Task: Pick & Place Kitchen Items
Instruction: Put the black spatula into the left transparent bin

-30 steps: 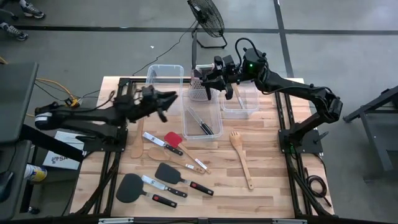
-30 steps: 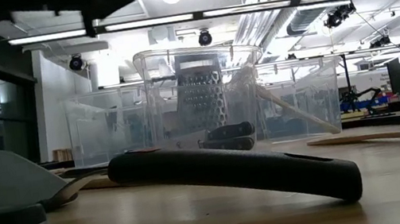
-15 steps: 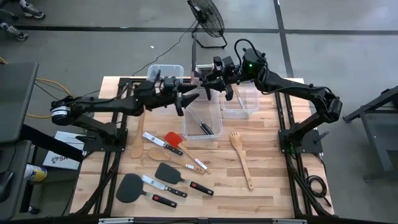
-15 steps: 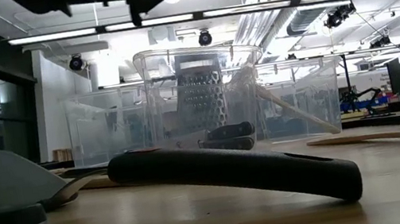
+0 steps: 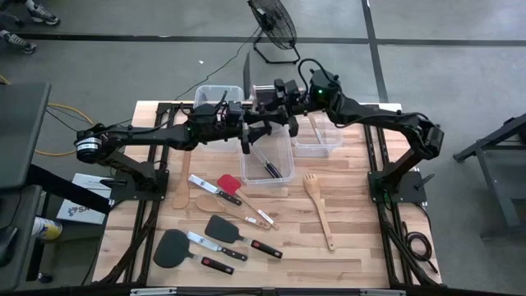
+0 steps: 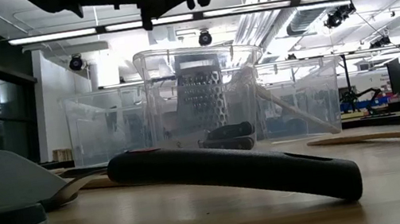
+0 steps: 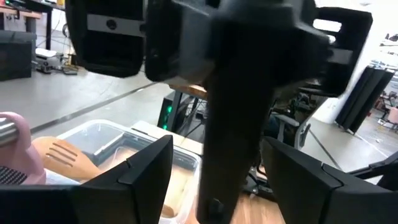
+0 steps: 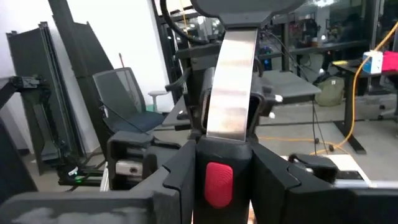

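clamping spatula [image 8: 231, 93], right gripper [image 8: 217, 177], blade pointing straight ahead lengthwise

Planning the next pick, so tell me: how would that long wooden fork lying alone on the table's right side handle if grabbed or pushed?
The wooden fork looks like solid wood, so probably stiff and light. Lying flat on the table, it should slide, not roll. Gripped at one end, its long handle might swivel.

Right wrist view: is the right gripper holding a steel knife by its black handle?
No: the right gripper clamps the black handle of a spatula, dark head pointing away.
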